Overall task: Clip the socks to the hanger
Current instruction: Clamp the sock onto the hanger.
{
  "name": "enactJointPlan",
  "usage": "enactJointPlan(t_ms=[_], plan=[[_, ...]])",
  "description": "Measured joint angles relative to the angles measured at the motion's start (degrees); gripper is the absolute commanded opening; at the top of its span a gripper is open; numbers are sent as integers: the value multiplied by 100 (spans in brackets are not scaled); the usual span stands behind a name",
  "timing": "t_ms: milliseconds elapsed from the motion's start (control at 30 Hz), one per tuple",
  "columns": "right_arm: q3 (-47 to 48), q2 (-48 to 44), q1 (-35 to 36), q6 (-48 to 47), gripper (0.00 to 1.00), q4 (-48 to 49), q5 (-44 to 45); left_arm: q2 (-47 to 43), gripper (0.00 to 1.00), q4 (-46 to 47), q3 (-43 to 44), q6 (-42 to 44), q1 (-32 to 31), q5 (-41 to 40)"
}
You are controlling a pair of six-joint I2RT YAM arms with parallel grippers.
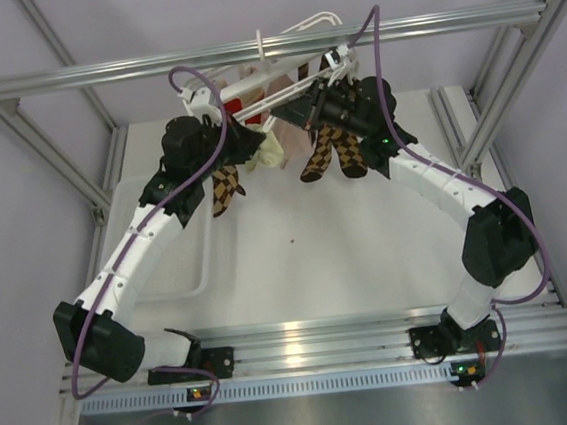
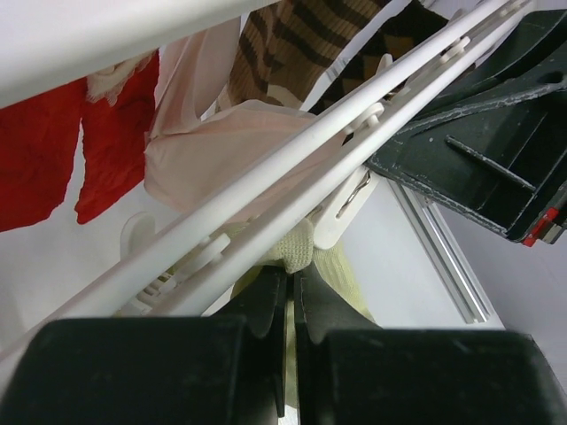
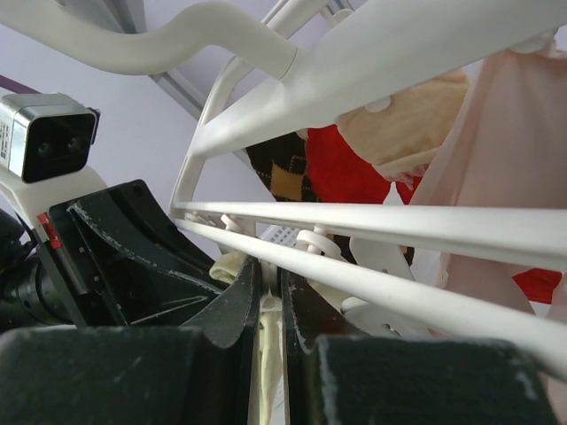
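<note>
The white hanger (image 1: 297, 22) hangs from the overhead bar, and its rails cross both wrist views (image 2: 266, 181) (image 3: 399, 221). A pale cream sock (image 1: 271, 155) hangs under its middle. My left gripper (image 2: 291, 270) is shut on the upper edge of this sock (image 2: 303, 246), just below a white clip (image 2: 347, 205). My right gripper (image 3: 268, 266) is shut on the cream sock (image 3: 270, 297) under the rail. Cream sock fabric (image 3: 268, 354) shows between its fingers, and more (image 3: 226, 266) beside the left finger. Both grippers meet at the same spot on the hanger.
Brown argyle socks (image 1: 226, 188) (image 1: 334, 157), red socks (image 2: 44, 150) and a pink garment (image 2: 204, 150) hang from the hanger. An aluminium crossbar (image 1: 248, 50) carries it. A white tray (image 1: 167, 254) lies at the left of the table. The right gripper's black body (image 2: 478, 133) is close by.
</note>
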Motion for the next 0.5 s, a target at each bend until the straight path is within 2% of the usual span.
enactJointPlan(t_ms=[300,500], plan=[[-26,-31,-20,28,0,11,-55,15,0,142,0,-87,7,175],[-28,-31,-46,4,14,9,-79,92,0,223,0,-129,11,345]])
